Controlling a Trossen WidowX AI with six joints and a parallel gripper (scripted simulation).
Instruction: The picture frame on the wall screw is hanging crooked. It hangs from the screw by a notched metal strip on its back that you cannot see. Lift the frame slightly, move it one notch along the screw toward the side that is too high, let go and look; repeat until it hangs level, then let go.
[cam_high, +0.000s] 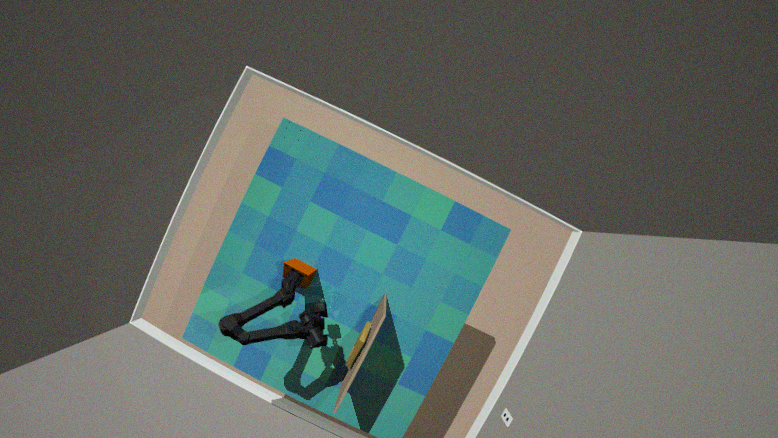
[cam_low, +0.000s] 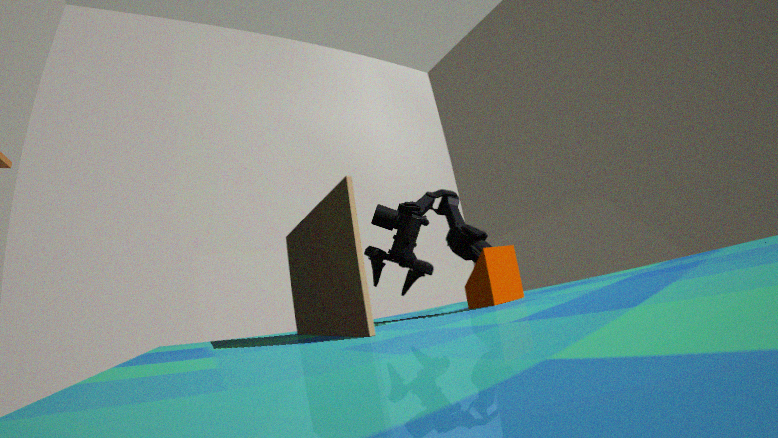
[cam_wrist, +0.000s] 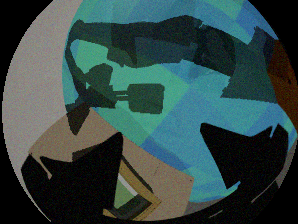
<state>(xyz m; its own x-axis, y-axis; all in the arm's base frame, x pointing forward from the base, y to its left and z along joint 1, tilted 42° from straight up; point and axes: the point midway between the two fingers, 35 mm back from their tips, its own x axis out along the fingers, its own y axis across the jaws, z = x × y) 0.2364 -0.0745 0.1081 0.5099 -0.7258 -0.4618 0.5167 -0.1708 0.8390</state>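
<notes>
Picture frame (cam_high: 357, 346) (cam_wrist: 138, 191): in the top view it sits slightly left of lower centre, a thin golden strip seen nearly edge-on, its visible length running from lower left to upper right. In the wrist view only part of it shows, at lower centre: one gold corner points right, with a dark inner band and a green picture area inside. I cannot tell from these angles whether it is level, nor which side is high. In the exterior view it is hidden from me.

Support: the upright tan panel (cam_high: 374, 331) (cam_low: 329, 266) (cam_wrist: 172, 185) stands behind the frame; in the top view its top edge slants the same way, lower left to upper right.

My fingers: my gripper (cam_low: 389, 289) (cam_wrist: 164, 132) stands wide, nothing between the tips. In the exterior view, centre, both tips point downward, just right of the panel's near edge. In the top view my wrist end is left of the frame, apart from it.

Further out: my black arm (cam_high: 266, 330) (cam_low: 451, 212) bends back to an orange block (cam_high: 300, 266) (cam_low: 503, 274), left of centre in the top view, right of centre in the exterior one. Below lies a blue-green checkered floor covering (cam_high: 364, 206) (cam_low: 626, 380) (cam_wrist: 175, 110).
</notes>
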